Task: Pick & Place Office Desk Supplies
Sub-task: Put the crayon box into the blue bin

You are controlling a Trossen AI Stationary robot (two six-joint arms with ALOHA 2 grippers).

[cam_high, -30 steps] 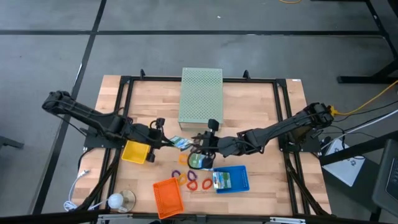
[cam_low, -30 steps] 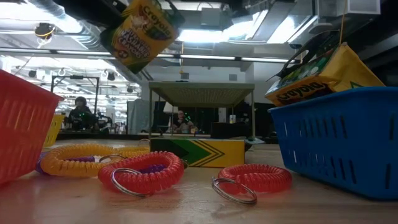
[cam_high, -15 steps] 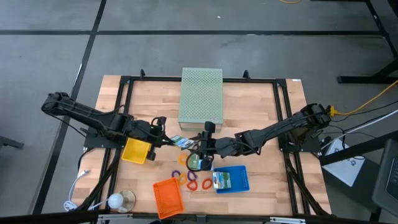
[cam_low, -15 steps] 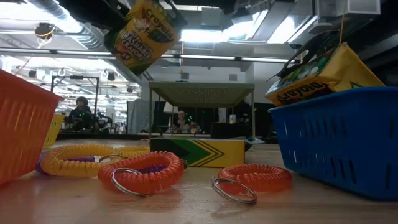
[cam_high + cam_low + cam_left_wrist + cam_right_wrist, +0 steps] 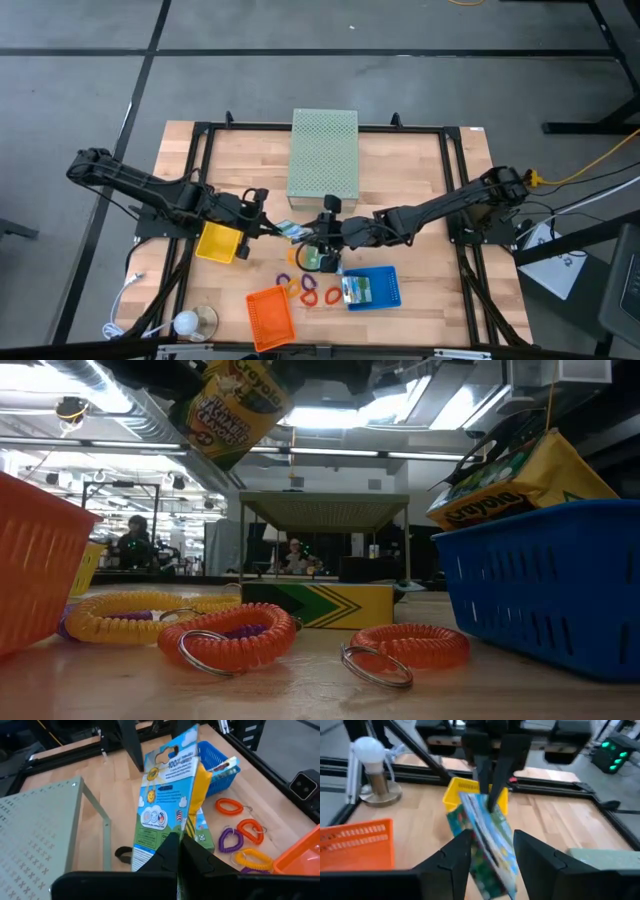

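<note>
Right gripper has slid leftward, jaws apart around the packet the left gripper clamps.

Pale green perforated box at table's back; yellow, orange, blue trays in front.

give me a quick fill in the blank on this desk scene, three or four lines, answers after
1. The left gripper is shut on a crayon ____ held above the table.
2. A second crayon packet lies in the ____ tray.
3. The right gripper has its fingers ____ on either side of the held packet.
4. The tray nearest the lamp is ____.

Missing words: packet; blue; open; orange
</note>
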